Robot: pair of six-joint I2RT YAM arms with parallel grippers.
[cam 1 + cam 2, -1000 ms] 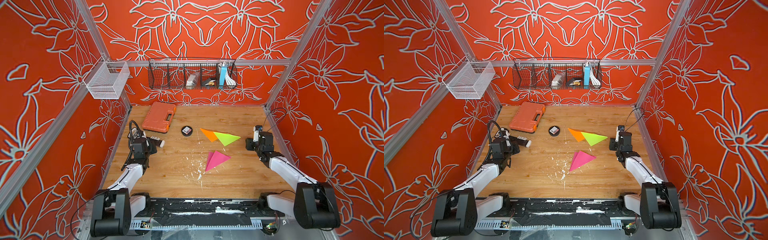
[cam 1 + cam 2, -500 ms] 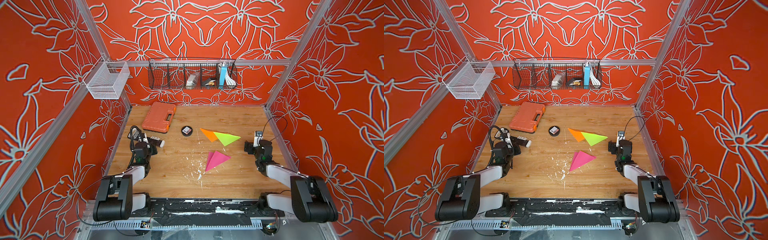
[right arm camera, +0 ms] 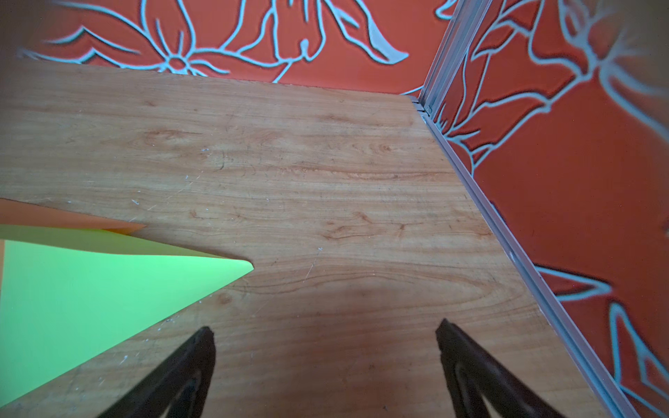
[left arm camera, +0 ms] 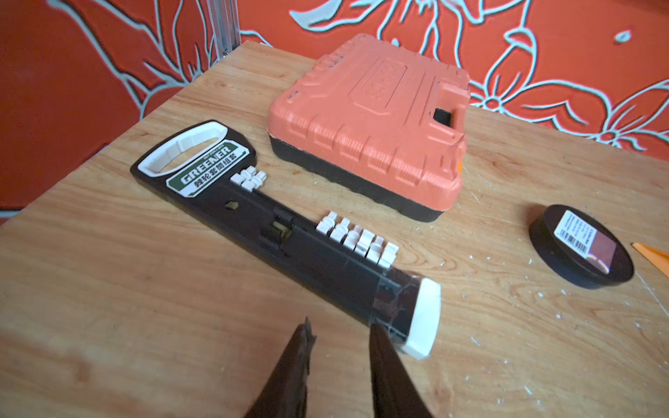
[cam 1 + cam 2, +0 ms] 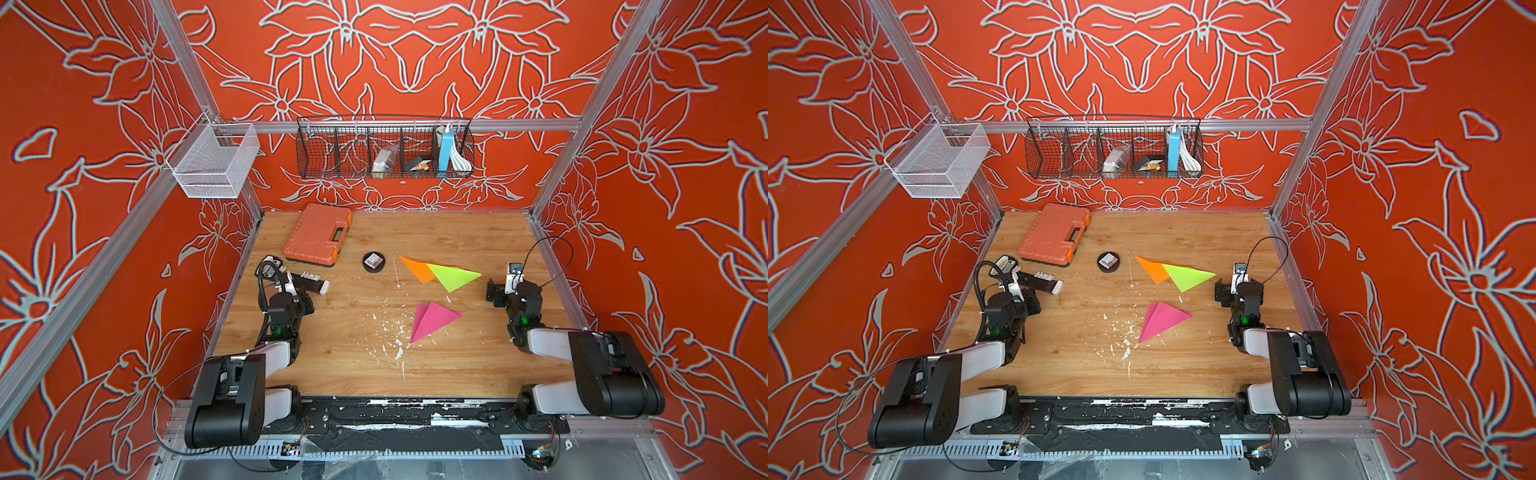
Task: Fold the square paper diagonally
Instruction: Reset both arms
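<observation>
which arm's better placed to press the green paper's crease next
Right, probably. The right claw is open, just beside the tip of the green paper; the left claw is far off by the black socket holder.

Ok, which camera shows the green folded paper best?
Both top views: the green paper shows whole there, a flat triangle overlapping the orange paper. The right wrist view catches only one pointed corner, close up. The left wrist view shows none of it.
</observation>
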